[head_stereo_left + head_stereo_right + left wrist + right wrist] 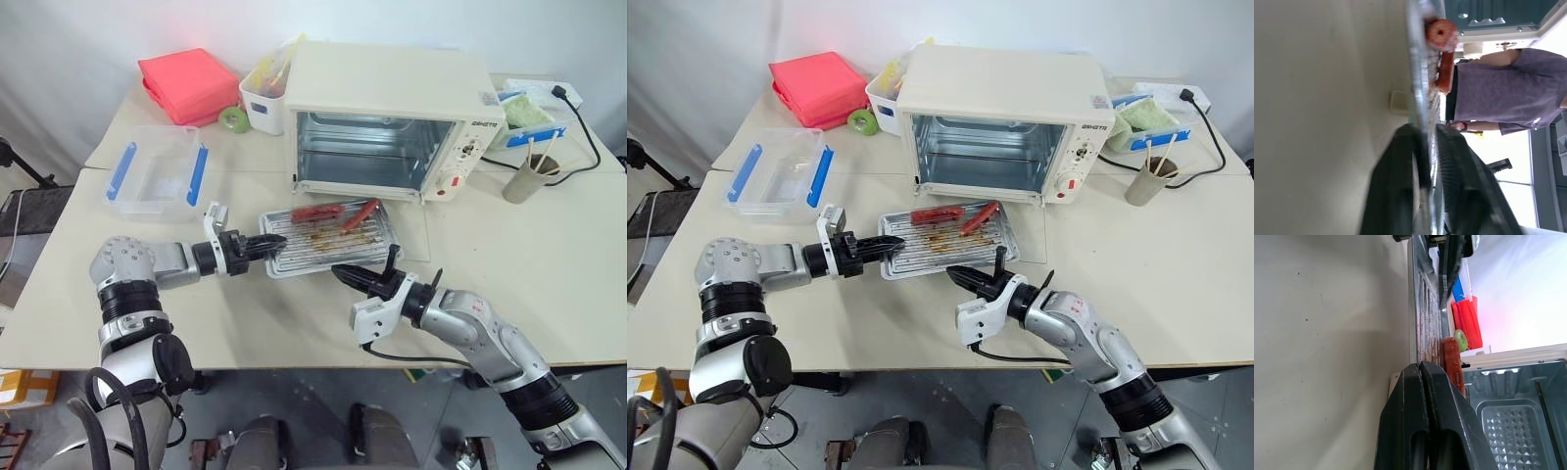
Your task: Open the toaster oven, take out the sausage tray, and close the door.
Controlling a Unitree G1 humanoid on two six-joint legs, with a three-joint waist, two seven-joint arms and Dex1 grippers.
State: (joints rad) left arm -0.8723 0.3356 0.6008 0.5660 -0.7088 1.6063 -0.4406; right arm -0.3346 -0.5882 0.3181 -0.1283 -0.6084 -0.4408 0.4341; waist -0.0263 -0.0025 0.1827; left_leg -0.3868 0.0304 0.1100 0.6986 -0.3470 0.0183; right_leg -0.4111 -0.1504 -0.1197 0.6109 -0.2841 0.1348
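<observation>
The cream toaster oven (382,83) stands at the back of the table, its front open onto a bare metal inside; the door I cannot make out. The silvery ridged sausage tray (328,245) lies on the table in front of it, with two red-brown sausages (316,211) at its far side. My left gripper (277,240) is shut on the tray's left rim; in the left wrist view its fingers (1400,166) pinch the thin metal edge. My right gripper (338,271) is shut with nothing in it, its tips at the tray's near edge (1422,328).
A clear plastic box with blue latches (157,171) sits to the left, with a red folded cloth (188,83) and a green tape roll (234,118) behind it. A cup with sticks (529,176) and a black cable (588,137) are on the right. A person in purple (1508,83) stands beyond the table.
</observation>
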